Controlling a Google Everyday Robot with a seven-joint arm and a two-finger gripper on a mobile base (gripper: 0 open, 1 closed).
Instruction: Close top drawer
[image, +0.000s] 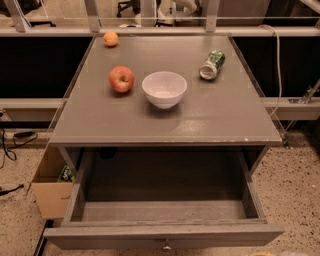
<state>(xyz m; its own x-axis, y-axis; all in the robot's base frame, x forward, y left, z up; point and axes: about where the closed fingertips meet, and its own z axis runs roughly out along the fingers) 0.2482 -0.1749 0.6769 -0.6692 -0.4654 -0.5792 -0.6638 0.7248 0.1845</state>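
Observation:
The top drawer (125, 235) is pulled far out of the grey cabinet, toward the camera. Its inside (165, 192) is bare. Its plain flat front runs along the bottom of the view, with a small round metal knob (166, 245) at the centre. The two lower drawers are hidden under it. My gripper is out of the frame; only a pale sliver (292, 253) shows at the bottom right edge.
On the cabinet top (165, 122) stand a red apple (121, 79), a white bowl (164, 89), a green can on its side (212, 64) and an orange (111, 38). A cardboard box (47, 192) sits on the floor at the left. A railing runs behind.

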